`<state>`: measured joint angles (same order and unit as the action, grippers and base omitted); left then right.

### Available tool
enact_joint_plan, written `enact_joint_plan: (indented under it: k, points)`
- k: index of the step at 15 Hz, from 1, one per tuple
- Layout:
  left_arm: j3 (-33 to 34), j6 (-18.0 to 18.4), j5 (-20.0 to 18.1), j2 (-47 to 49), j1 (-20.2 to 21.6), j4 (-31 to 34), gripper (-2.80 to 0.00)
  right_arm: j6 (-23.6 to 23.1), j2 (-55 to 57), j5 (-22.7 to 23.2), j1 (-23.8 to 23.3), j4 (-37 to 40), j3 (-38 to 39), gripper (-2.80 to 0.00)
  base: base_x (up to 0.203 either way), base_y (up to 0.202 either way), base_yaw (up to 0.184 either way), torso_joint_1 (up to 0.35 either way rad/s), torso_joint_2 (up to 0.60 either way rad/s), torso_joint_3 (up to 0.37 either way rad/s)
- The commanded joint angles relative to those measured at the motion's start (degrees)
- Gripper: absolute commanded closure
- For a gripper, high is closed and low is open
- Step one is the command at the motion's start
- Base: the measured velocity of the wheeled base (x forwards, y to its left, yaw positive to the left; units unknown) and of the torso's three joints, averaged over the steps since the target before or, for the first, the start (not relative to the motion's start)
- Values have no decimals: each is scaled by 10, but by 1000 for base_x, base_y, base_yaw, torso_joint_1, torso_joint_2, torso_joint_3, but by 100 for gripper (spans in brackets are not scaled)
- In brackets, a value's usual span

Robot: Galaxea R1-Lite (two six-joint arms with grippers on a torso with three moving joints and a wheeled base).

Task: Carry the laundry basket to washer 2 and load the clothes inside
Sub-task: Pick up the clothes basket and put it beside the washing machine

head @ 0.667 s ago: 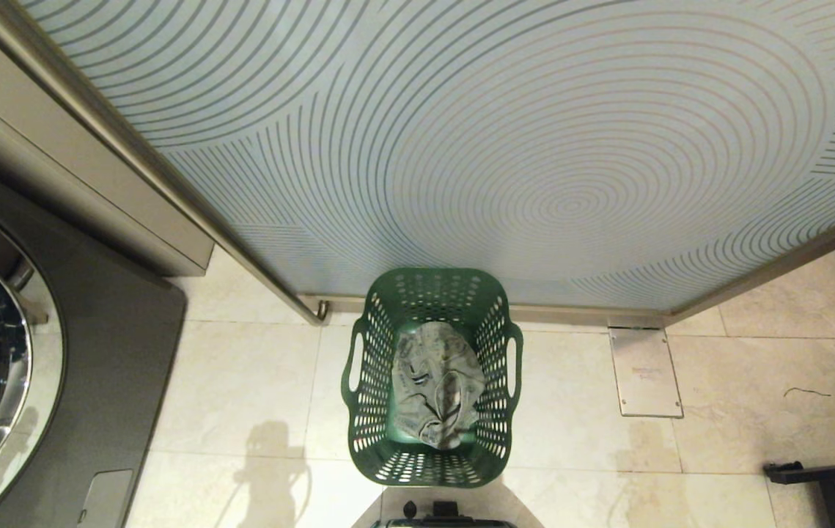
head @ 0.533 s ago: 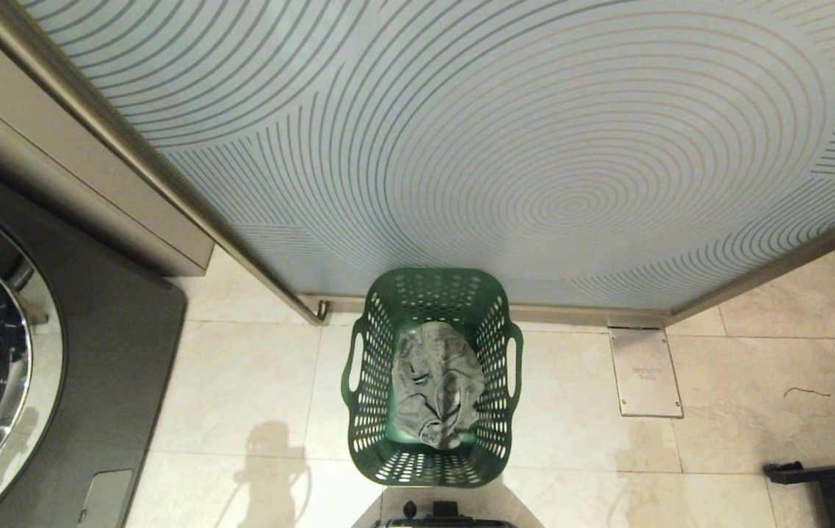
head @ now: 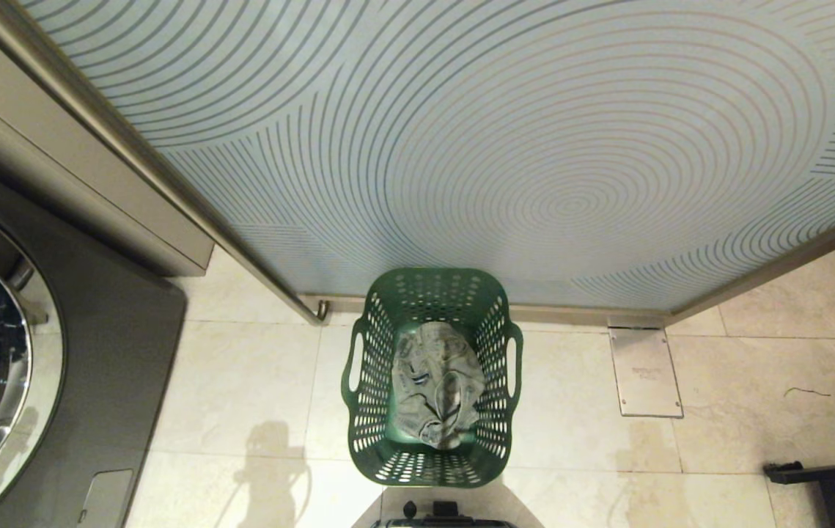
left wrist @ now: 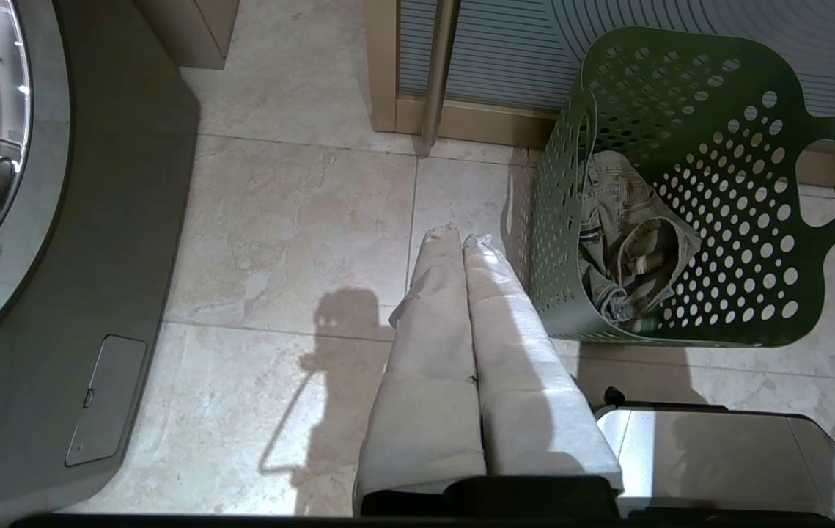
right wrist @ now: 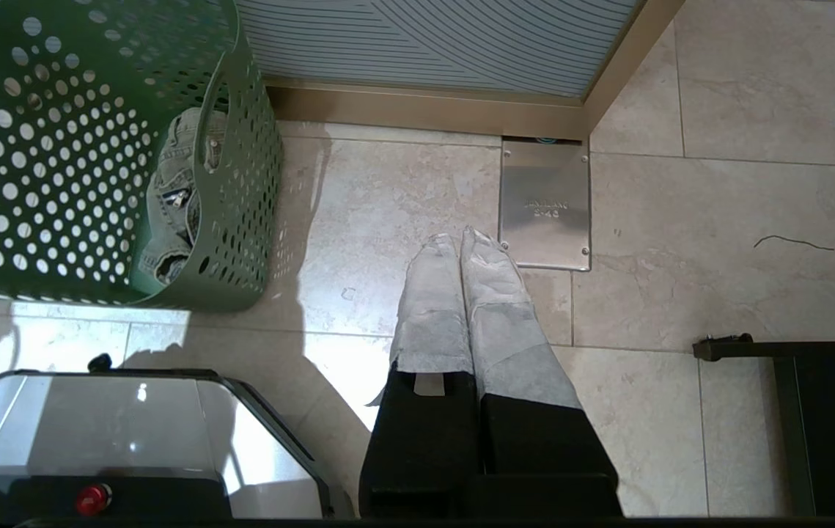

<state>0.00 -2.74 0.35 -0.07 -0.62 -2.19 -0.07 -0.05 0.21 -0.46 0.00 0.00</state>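
A green plastic laundry basket [head: 432,378] with round-holed sides is seen on the tiled floor [head: 241,381] against a ring-patterned glass door [head: 505,147], crumpled grey-green clothes [head: 435,385] inside. Left tool [left wrist: 454,235] and right tool [right wrist: 457,238] are clenched empty, flanking it; a dark grey washer [head: 43,352] stands left.

**Warm indoor light, sharp shadows on the tiles**

The light is warm and rather bright, coming from above and behind the robot. It throws a clear dark shadow on the floor tiles [head: 263,381] and a bright patch under the right wrist camera. The silver robot base [right wrist: 116,418] shows glare. The chrome door ring [head: 17,352] of the washer carries small reflections. All three pictures are in focus, without motion blur. The head view bends straight lines near its edges.
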Motion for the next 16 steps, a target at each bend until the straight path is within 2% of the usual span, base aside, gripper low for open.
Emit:
enact_joint_plan:
  k: [1,3,4,5,7,10,12,14,16]
  points:
    - [1,0,1,1,0,-1,0,1,0,-1,0,0,0,0,0,0,0,0,0,0]
    - [-9,-1,1,0,0,-10,0,17,0,-6,0,-1,-8,0,0,0,0,0,0,0]
    - [-40,-1,-1,2,0,-10,0,28,2,-13,0,4,-38,0,0,0,0,0,0,0]
    - [-91,-3,-3,11,0,8,0,40,11,-19,0,25,-90,0,0,0,0,0,0,0]
    - [-227,-5,-15,65,-2,93,0,57,69,-18,0,113,-252,0,0,0,0,0,0,0]
    - [-350,-19,-46,259,-5,181,0,69,271,2,0,189,-401,0,0,0,0,0,0,0]
    - [-384,-26,-67,404,-8,206,0,76,407,13,1,216,-445,0,0,0,0,0,0,0]
    - [-392,-31,-87,521,-14,194,0,89,502,54,2,212,-446,0,0,0,0,0,0,0]
    - [-398,-33,-100,615,-21,147,0,104,572,95,8,176,-434,0,0,0,0,0,0,0]
